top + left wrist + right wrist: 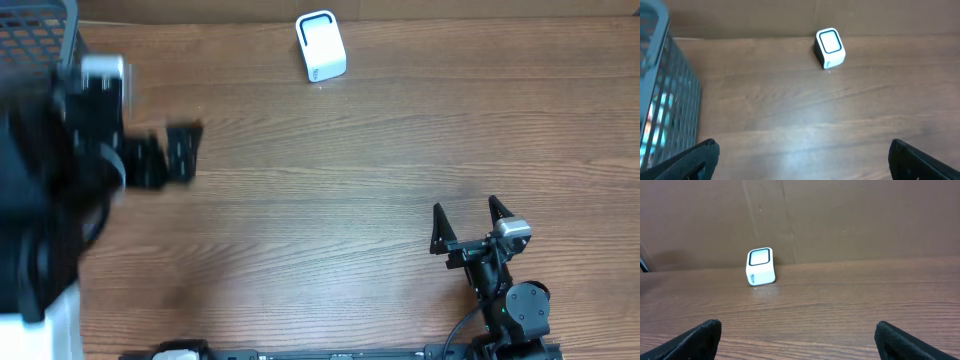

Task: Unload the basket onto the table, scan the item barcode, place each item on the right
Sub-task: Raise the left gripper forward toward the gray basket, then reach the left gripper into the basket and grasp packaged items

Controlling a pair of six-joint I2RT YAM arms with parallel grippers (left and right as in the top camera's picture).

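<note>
Scanner (321,46): sits by table's (330,180) far edge, looks light, rigid, smooth-shelled, best pinched across flat sides, with left gripper (804,152) and right gripper (465,214) wide open, empty.

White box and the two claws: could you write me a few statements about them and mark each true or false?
The white box stands on the table near its far edge. True.
The right gripper grips the white box. False: it is open, empty and apart from the box.
A mesh basket stands on the left side. True.
The left gripper is shut. False: its fingers stand wide apart with nothing between them.
</note>
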